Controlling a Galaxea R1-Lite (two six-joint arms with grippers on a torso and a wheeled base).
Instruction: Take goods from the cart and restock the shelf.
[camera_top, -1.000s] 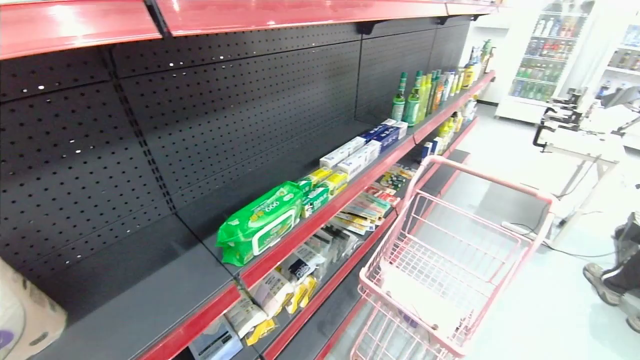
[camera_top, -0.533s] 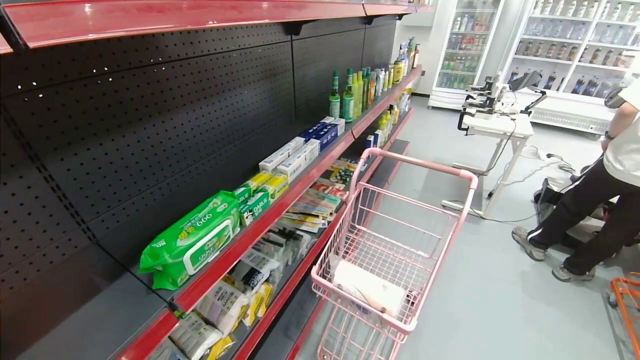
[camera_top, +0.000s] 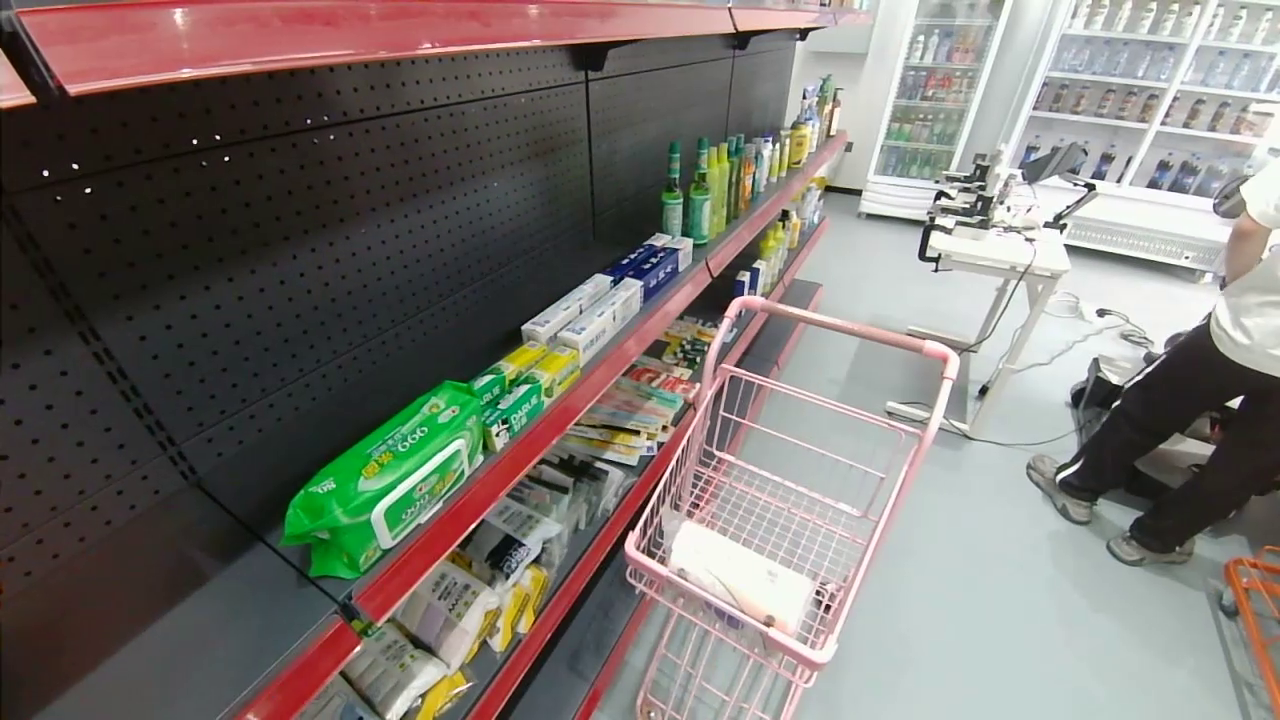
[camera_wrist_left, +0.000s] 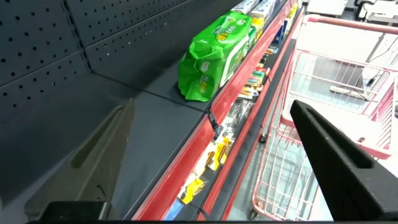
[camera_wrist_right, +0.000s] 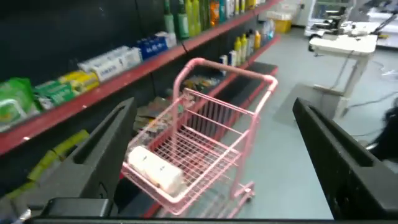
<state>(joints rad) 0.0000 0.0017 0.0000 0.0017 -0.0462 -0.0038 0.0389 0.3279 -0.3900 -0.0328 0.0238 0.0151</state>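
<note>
Swung from the shelving toward the cart over the last second, the right end effector still moving. Holds the left end effector (camera_wrist_left: 211, 106) wide and empty over a bare stretch of shelf (camera_top: 180, 640), just short of a green wipes pack (camera_wrist_left: 214, 53) lying at the red lip. Carries the right end effector (camera_wrist_right: 212, 102) equally spread and empty, aimed level toward the pink cart (camera_top: 830, 323), parked close beside the shelving, likely for short reaches. Leaves one white paper roll (camera_top: 740, 585) lying in the basket's near corner, not yet picked. Probably reserves the vacant shelf space for it. Farther along: boxed toothpaste (camera_top: 590, 315), then green bottles (camera_top: 700, 195), faced to the aisle.
</note>
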